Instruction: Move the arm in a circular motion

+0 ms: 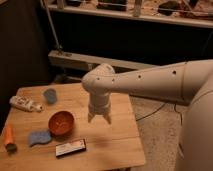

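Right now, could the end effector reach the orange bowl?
Probably yes: the end effector hangs over the table just beside the orange bowl, with nothing visible between them.

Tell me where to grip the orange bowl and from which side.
Probably best to take the orange bowl by its rim, at the edge nearest the claw, coming straight down from above. It sits upright with the opening facing up, so the thin wall is the part to pinch; the rounded outside would likely slip. The claw hangs pointing down over the table, just beside the bowl.
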